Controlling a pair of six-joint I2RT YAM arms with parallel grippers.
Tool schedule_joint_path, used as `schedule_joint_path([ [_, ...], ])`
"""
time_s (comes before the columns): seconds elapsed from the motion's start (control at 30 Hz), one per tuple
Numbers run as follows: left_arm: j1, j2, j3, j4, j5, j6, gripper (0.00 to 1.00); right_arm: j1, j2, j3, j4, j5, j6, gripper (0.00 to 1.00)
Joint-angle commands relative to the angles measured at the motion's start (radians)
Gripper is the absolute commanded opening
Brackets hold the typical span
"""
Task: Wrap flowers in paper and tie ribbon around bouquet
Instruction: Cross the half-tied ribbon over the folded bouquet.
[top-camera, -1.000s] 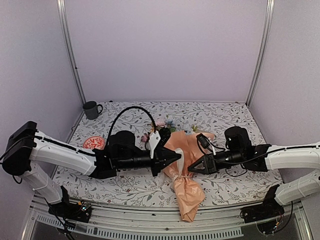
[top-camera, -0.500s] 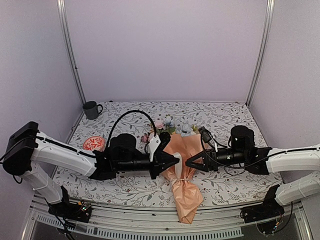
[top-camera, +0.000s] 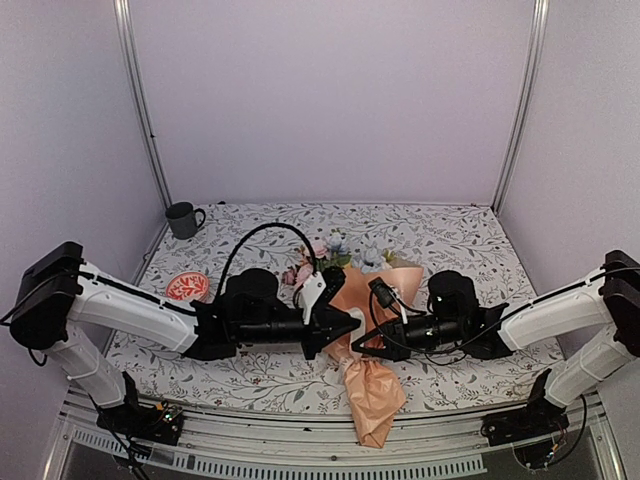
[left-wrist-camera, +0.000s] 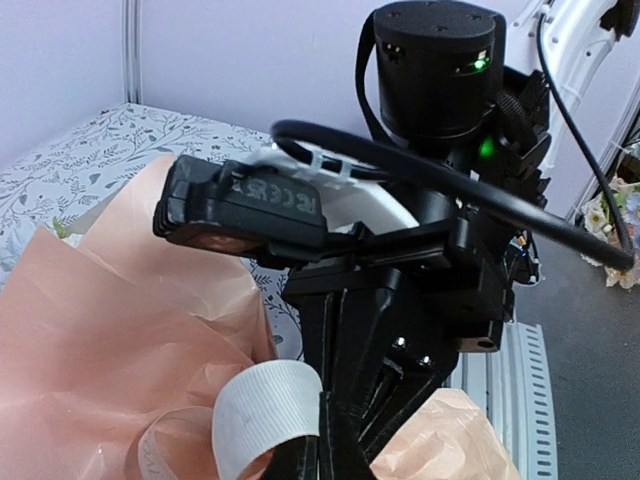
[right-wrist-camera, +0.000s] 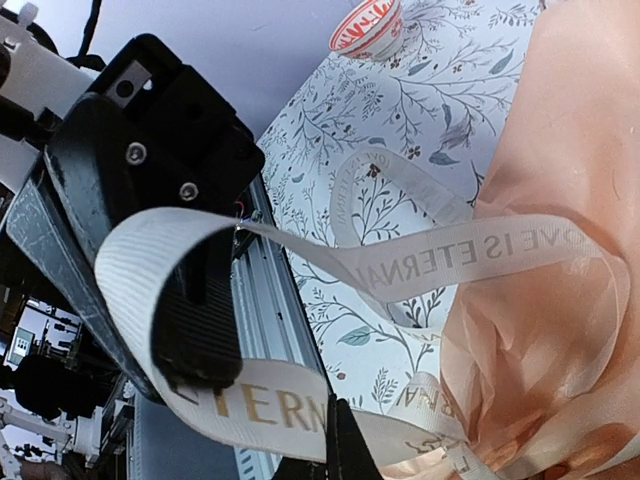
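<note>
Pink, blue and yellow flowers (top-camera: 335, 248) sit wrapped in thin peach-orange paper (top-camera: 375, 390), and we have left gripper (top-camera: 356, 322) and right gripper (top-camera: 357, 346) clenched on the cream-white ribbon (right-wrist-camera: 420, 265), knot seemingly unfinished.

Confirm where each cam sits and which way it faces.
Top: fixed above and behind the bases, looking down on table and bouquet; both arms show, left end effector and right end effector close together.
Left wrist: on left arm, facing the right arm over paper and ribbon; own fingers at bottom.
Right wrist: on right arm, facing the left arm, dish beyond; own fingers at bottom.
Shared: both wrist views show ribbon and paper.
</note>
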Motion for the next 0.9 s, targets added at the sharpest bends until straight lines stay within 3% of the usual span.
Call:
schedule_joint_path([
  [0.0,-0.006,-0.009,0.072,-0.190,-0.041,-0.005,0.18,0.006,-0.007,0.018,0.063,0.048,0.008,0.00],
  [0.03,-0.005,-0.021,0.095,-0.283,-0.080,-0.016,0.34,0.006,-0.015,0.012,0.057,0.058,0.009,0.00],
  [0.1,-0.006,-0.053,0.120,-0.473,-0.129,-0.020,0.55,0.006,-0.027,-0.002,0.056,0.064,0.016,0.00],
  [0.2,-0.009,-0.103,0.117,-0.721,-0.121,-0.021,0.71,0.006,-0.025,-0.007,0.055,0.056,0.028,0.00],
  [0.27,-0.011,-0.116,0.100,-0.843,-0.107,-0.037,0.77,0.006,-0.025,-0.004,0.057,0.056,0.028,0.00],
  [0.43,-0.023,-0.097,0.034,-0.923,-0.089,-0.047,0.78,0.005,-0.009,0.018,0.057,0.043,0.026,0.00],
  [0.73,-0.032,0.104,0.081,-0.891,-0.335,-0.020,0.80,0.006,-0.004,0.032,0.057,0.035,0.039,0.00],
  [0.8,-0.036,0.139,0.097,-0.917,-0.376,-0.055,0.73,0.006,-0.023,0.023,0.053,0.048,0.045,0.00],
  [0.87,-0.037,0.158,0.090,-0.923,-0.374,-0.093,0.59,0.006,-0.042,0.011,0.041,0.077,0.058,0.00],
])
